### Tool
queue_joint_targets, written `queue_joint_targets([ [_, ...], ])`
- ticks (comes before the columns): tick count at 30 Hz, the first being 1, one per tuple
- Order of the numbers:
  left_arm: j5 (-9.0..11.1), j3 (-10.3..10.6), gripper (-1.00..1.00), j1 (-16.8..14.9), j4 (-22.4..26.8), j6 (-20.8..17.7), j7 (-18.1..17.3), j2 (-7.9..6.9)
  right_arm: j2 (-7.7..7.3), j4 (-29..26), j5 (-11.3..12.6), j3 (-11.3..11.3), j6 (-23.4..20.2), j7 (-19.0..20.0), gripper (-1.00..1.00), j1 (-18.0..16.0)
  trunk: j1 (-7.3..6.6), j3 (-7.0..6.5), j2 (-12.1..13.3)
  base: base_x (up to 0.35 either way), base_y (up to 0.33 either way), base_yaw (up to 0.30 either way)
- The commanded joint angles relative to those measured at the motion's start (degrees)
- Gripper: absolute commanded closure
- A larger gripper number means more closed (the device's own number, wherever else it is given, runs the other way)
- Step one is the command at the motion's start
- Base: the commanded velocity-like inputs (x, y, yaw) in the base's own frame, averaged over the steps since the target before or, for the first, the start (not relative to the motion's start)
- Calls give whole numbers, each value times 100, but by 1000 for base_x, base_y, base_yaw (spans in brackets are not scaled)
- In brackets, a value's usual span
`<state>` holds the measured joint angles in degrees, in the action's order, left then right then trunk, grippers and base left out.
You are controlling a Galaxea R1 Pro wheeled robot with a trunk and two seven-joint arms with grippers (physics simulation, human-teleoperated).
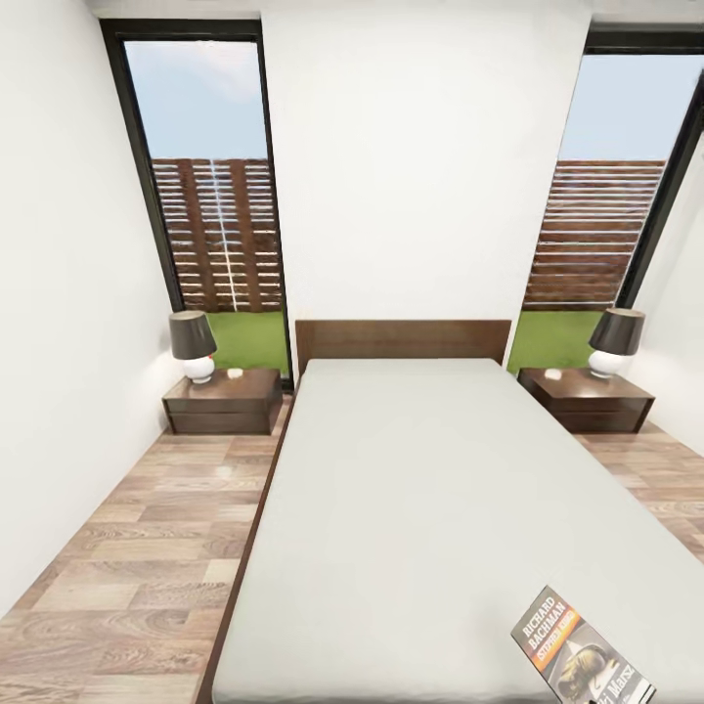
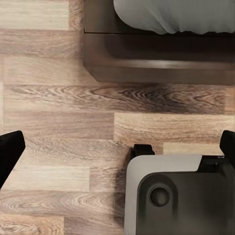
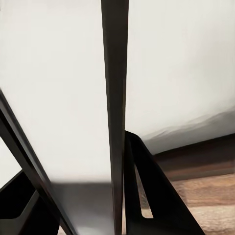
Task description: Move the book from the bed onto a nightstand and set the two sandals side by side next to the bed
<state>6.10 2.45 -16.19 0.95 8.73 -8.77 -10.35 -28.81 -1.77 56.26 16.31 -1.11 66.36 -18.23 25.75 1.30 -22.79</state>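
Meanwhile the book (image 1: 583, 653) is held in the right gripper, well apart from the left fingers (image 2: 10, 154).

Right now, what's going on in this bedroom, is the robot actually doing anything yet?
The book is already being handled. The robot faces the foot of the bed, and the book is held in the right gripper above the mattress near its right corner. A nightstand with a lamp stands on each side of the headboard. The left gripper hangs open over the wood floor beside the bed frame. The right gripper is closed on the book.
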Motion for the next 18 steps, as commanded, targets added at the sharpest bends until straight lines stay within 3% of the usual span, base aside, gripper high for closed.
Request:
queue_joint_targets([
  [1,62,28,-100,-6,-7,15,-28,-2,-2,4,56,42,-12,23,100,-5,4,12,-13,0,0,0],
  [7,60,28,-100,-7,-7,15,-28,-1,-6,2,57,43,-12,30,100,-5,4,9,-13,0,0,22],
  [18,58,28,-100,-7,-7,23,-28,18,-3,10,52,48,-12,18,100,-5,4,8,-13,0,0,266],
])
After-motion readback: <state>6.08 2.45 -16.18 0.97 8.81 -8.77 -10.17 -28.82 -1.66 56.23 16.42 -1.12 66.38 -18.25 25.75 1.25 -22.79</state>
